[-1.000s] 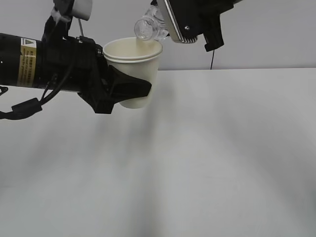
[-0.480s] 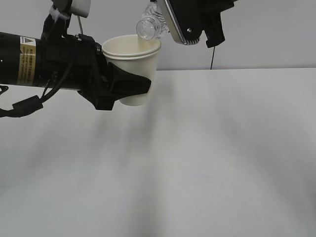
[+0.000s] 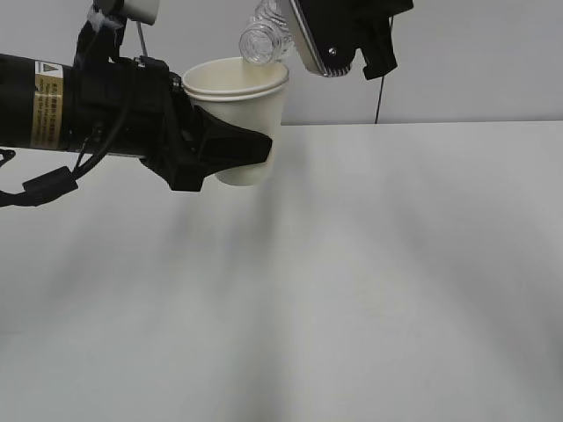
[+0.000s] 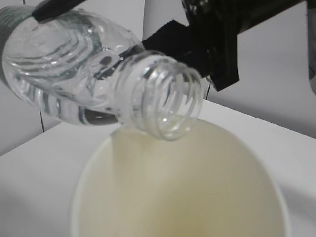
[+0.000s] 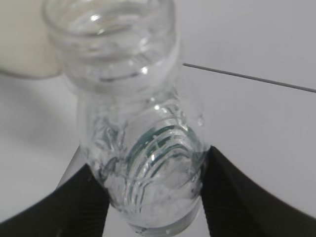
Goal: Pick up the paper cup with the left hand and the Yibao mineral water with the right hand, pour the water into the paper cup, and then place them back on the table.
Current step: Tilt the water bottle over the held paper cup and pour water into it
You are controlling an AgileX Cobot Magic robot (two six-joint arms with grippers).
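Upper left of frame, the left tool (image 3: 230,151) grips the paper cup (image 3: 240,119) above the surface (image 3: 396,264), the right tool (image 5: 153,197) clamps the tilted Yibao mineral water (image 3: 264,40) over its rim; any drift risks spillage.

A bare white table (image 3: 396,264) and a plain grey wall (image 3: 484,61) are suggesting a robot lab's test bench.

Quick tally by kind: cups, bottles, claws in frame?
Paper cup: 1
Yibao mineral water bottle: 1
Claws: 2, the left claw holding the cup, the right claw holding the bottle
Total: 4
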